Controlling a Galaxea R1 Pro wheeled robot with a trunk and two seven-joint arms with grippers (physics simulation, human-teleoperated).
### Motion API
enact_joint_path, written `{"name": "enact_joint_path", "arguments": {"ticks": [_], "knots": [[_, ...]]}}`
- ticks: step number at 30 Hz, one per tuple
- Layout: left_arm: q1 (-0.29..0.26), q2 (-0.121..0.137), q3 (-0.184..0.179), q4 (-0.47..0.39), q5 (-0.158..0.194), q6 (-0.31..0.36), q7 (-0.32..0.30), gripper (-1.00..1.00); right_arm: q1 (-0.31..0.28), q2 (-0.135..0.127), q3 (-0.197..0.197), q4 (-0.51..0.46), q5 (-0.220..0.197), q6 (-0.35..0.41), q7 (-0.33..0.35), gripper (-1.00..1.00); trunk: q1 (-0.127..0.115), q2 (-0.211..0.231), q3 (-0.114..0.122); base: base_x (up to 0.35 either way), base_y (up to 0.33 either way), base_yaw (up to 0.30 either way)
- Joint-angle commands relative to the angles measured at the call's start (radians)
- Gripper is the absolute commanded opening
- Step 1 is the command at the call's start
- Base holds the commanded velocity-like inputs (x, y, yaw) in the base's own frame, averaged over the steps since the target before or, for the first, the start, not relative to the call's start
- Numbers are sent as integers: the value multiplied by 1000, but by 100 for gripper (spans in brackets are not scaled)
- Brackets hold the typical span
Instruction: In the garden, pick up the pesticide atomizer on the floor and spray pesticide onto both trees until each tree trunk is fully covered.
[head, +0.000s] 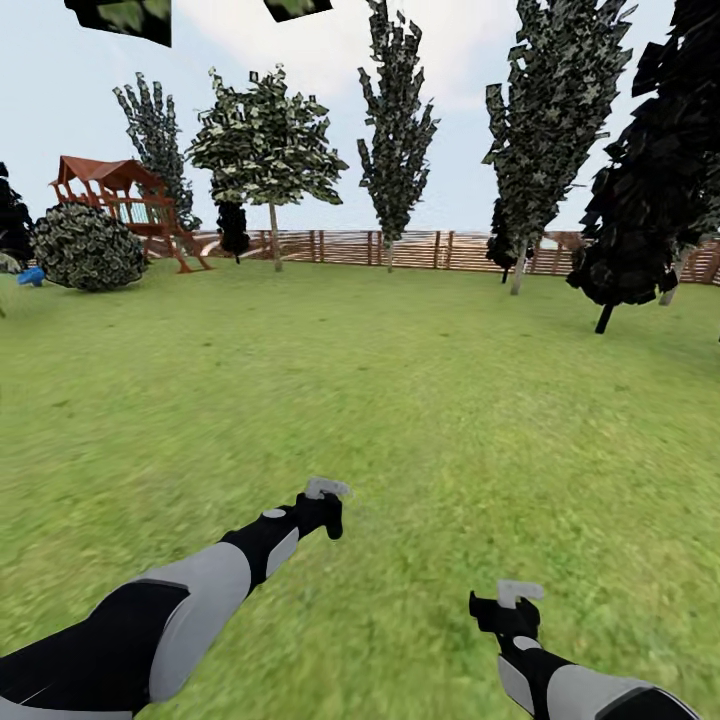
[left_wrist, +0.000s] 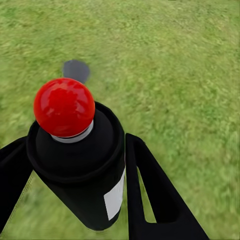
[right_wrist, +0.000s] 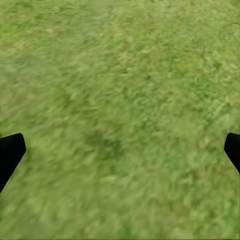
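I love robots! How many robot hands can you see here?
2. The left gripper is out over the lawn, shut on the pesticide atomizer. The right gripper is nearer the robot, open and empty.

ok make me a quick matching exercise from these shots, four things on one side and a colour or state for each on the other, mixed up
Things:
1. pesticide atomizer
2. right gripper
3. playhouse
4. fence

Colour or state:
a. open over grass, holding nothing
b. brown horizontal slats
c. red roof, far left
d. gripped between the left gripper's fingers

Pairs: 1-d, 2-a, 3-c, 4-b
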Motion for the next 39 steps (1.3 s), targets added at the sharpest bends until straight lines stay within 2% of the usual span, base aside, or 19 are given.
{"name": "enact_joint_path", "arguments": {"ticks": [1, 6, 15, 30, 39], "knots": [[-1, 0, -4, 1, -4, -6, 0, -100, -2, 1, 8, 3, -7, -5, 0, 100, 1, -1, -2, 350, 0, 44], [-1, 0, -4, 1, -4, -6, 0, -100, -1, 1, 8, 4, -7, -5, 0, 100, 1, -1, -1, 350, 0, 77], [-1, 0, -4, 1, -4, -6, 0, -100, -1, 1, 8, 3, -5, -5, 0, 100, 1, -1, -1, 350, 0, 245], [-1, 0, -4, 1, -4, -6, 0, -100, -1, 1, 8, 4, -5, -5, 0, 100, 1, -1, -1, 350, 0, 25], [-1, 0, -4, 1, -4, -6, 0, -100, -1, 1, 8, 4, -4, -5, 0, 100, 1, -1, -1, 350, 0, 168]]}}
